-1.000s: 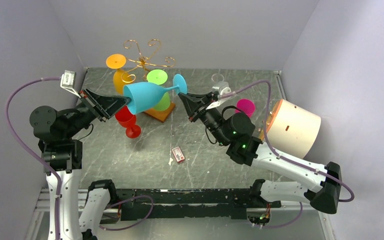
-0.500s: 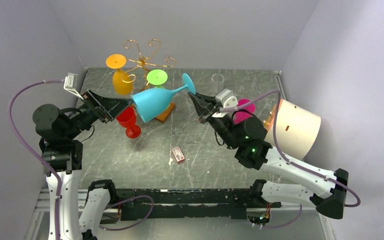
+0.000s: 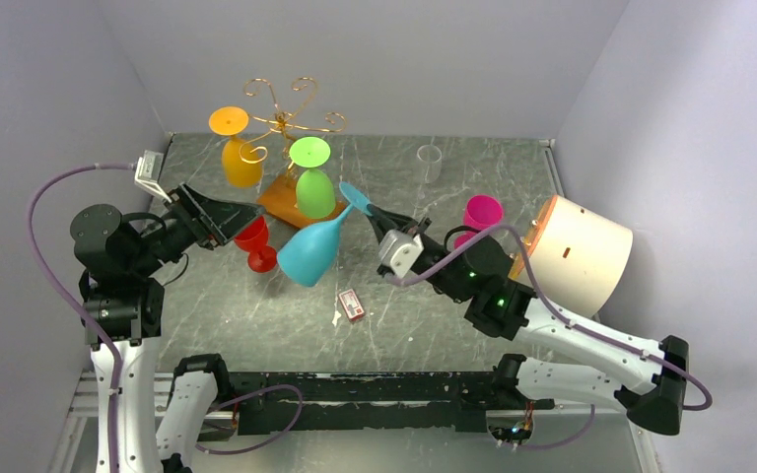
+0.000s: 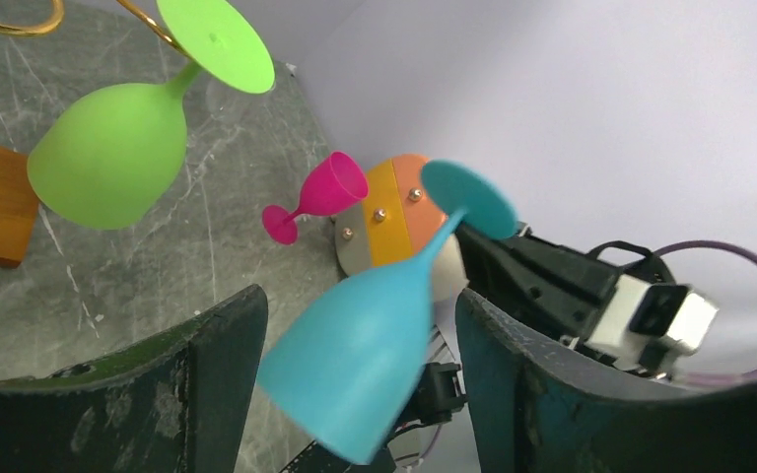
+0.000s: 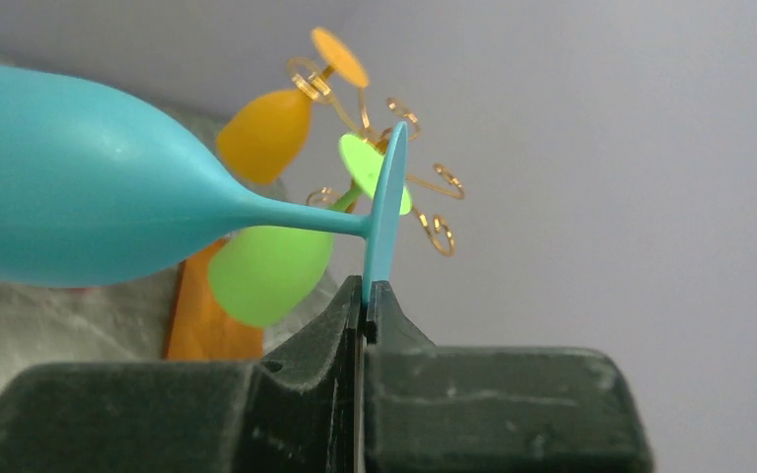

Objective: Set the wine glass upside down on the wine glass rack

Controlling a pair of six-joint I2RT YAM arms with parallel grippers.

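The blue wine glass [image 3: 312, 253] hangs tilted, bowl down and to the left, above the table. My right gripper [image 3: 370, 211] is shut on the rim of its foot [image 5: 382, 212]. My left gripper [image 3: 248, 215] is open; in its wrist view the blue bowl [image 4: 375, 350] sits between the spread fingers [image 4: 222, 355], touching neither. The wine glass rack [image 3: 282, 120] stands at the back on its wooden base [image 3: 278, 200]. An orange glass [image 3: 240, 158] and a green glass [image 3: 314, 189] hang upside down from it.
A red glass [image 3: 254, 241] stands on the table just under my left gripper. A pink glass [image 3: 481, 212] and a white cylinder with an orange face [image 3: 580, 253] sit to the right. A clear glass [image 3: 430, 163] stands at the back, a small red box [image 3: 352, 304] near the front.
My left gripper has opened and let go of the blue bowl. The right arm has swung the glass down and nearer, so the bowl now hangs lower than the foot.
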